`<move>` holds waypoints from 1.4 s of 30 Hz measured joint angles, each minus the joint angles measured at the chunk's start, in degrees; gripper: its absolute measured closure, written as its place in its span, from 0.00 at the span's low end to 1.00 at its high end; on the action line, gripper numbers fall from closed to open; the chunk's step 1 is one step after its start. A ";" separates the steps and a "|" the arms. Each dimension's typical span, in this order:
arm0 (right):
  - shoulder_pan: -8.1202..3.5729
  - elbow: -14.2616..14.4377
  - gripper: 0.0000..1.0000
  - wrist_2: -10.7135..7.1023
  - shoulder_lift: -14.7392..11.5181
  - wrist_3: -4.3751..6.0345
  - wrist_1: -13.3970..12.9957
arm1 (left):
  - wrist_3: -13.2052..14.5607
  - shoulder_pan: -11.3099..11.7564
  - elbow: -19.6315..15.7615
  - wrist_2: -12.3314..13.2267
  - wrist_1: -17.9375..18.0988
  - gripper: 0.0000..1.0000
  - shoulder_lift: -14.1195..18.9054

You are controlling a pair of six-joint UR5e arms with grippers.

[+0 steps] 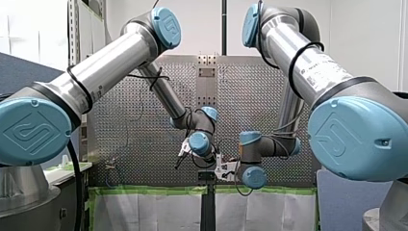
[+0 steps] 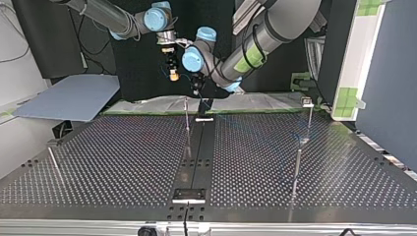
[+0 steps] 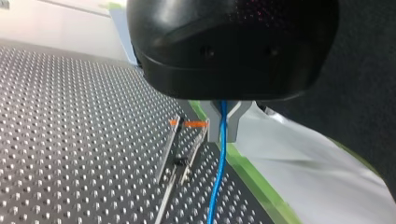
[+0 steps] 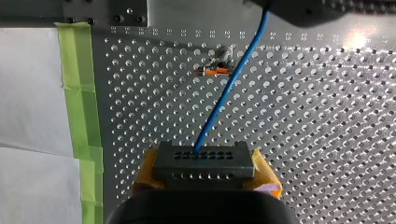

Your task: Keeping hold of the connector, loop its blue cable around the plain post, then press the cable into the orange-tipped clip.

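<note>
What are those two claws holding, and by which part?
My right gripper clamps the grey connector by its sides; my left gripper pinches its blue cable partway along.

A perforated metal table (image 2: 123,157) is shown, divided down the middle by a dark strip (image 2: 199,147). Thin posts (image 2: 187,129) are set in its holes: one beside the strip toward the far edge, one at the top view's left, two at its right. An orange-tipped clip (image 4: 214,71) is fixed near one edge. That edge is lined with green tape (image 4: 79,93), and a white sheet (image 4: 28,116) is spread beyond it.
</note>
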 joint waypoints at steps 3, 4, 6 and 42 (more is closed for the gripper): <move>0.00 0.01 1.00 0.09 0.00 0.00 0.14 | -0.35 -0.02 0.00 1.71 0.22 0.98 0.01; 0.00 0.02 1.00 0.15 0.00 0.00 0.19 | -0.43 -0.05 0.00 2.24 0.29 0.98 0.00; 0.00 0.02 1.00 0.26 -0.02 0.00 0.24 | -0.56 -0.15 0.00 3.48 0.53 0.98 0.00; -0.53 -0.01 1.00 3.13 0.01 0.00 1.32 | -2.81 0.11 -2.41 2.53 5.77 0.98 -0.02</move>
